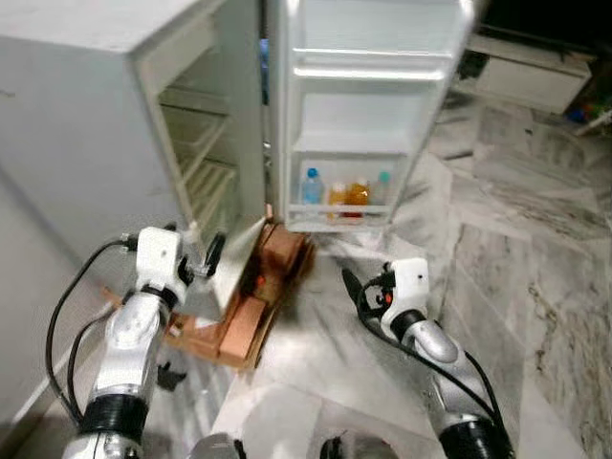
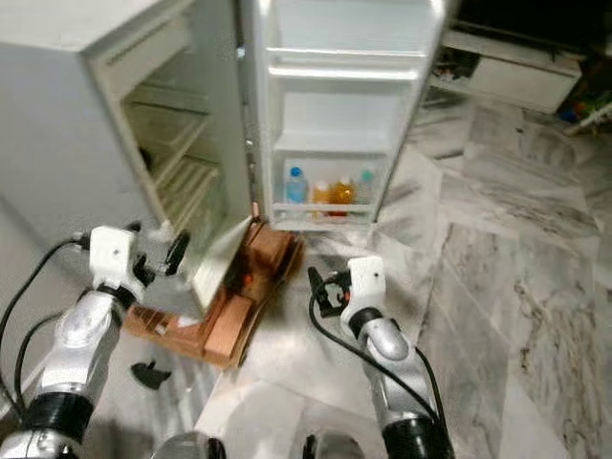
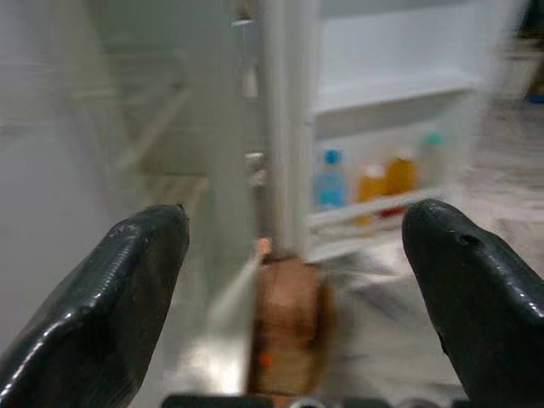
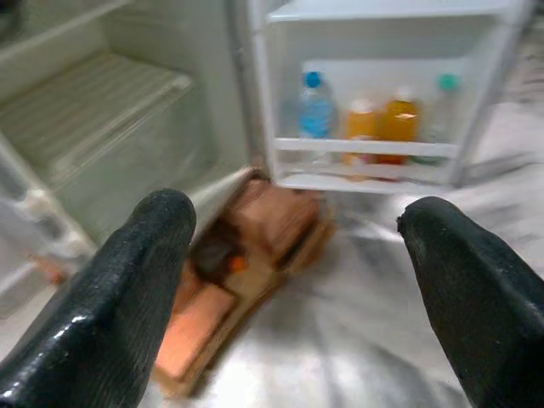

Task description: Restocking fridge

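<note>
I see fridge open ahead | bottles on door shelf, well beyond both grippers | left gripper fingers wide, empty | right gripper fingers wide, empty

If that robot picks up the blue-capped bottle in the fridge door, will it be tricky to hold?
Probably somewhat. The blue-capped bottle looks like smooth, round plastic, so it may slip or turn between the fingers. It stands tall and narrow, so a nudge might tip it, though the door shelf rail and neighbouring orange bottles should steady it.
</note>
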